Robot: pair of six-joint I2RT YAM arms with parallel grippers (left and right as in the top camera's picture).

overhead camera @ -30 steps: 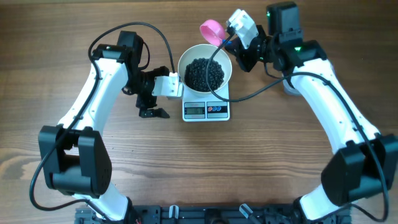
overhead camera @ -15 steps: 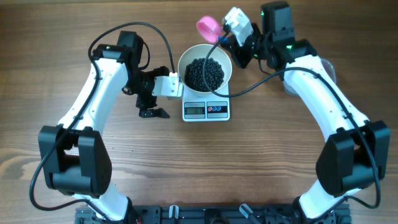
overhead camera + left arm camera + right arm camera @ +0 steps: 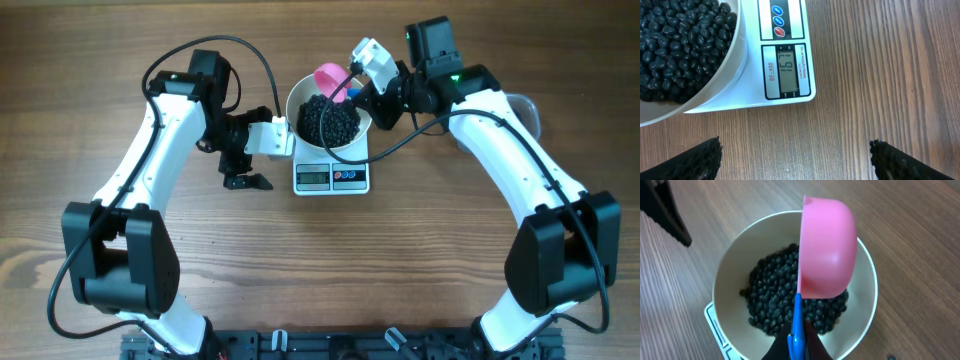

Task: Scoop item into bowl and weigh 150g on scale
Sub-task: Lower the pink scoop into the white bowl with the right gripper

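The white bowl [image 3: 291,112] stands on the scale [image 3: 350,184], heaped with black beans [image 3: 327,122]. My right gripper [image 3: 362,97] is shut on the blue handle [image 3: 796,322] of a pink scoop [image 3: 829,250]. The scoop hangs over the bowl's far side, tipped on its side, its inside hidden. In the right wrist view the beans [image 3: 772,290] lie under it in the bowl [image 3: 732,282]. My left gripper [image 3: 243,168] stands open over bare wood just left of the scale. In its view the scale [image 3: 752,97] display reads about 167, beside the bowl [image 3: 736,52].
A clear plastic tub [image 3: 528,108] shows partly behind my right arm at the far right. One stray bean [image 3: 891,356] lies on the wood near the bowl. Cables from both wrists run close to the bowl.
My right gripper has carried the pink scoop from beyond the bowl's far rim to over the beans, lower and to the left. The left arm has not moved.
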